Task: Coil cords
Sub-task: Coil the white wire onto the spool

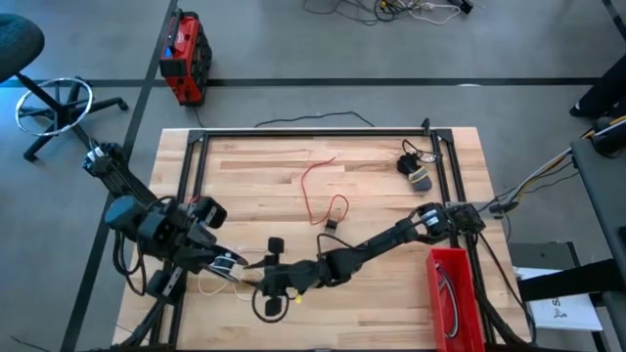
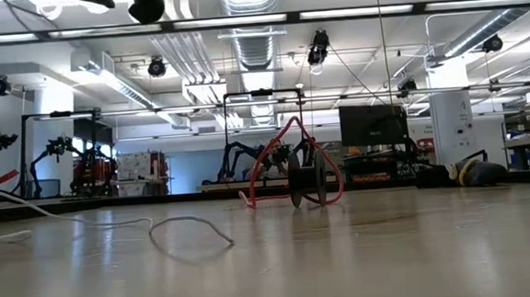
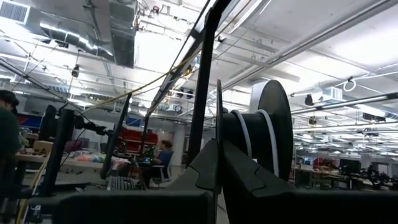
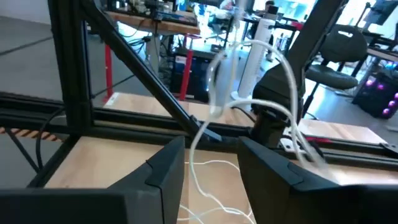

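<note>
At 7 o'clock on the desk [image 1: 391,186], both claws work the white cord [image 4: 249,106]: left claw [image 1: 227,261] clenched on its spool [image 3: 261,134], right claw [image 1: 279,286] released around it. Red cord [image 1: 318,191], centre, remains loose; black cord [image 1: 416,168], 2 o'clock, seems bundled.

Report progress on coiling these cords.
Done: nothing looks neatly coiled. In hand: thin white cord strung between the left gripper and the open right gripper. Left: loose thin red cord mid-table, bunched black cord near the far right corner.
</note>
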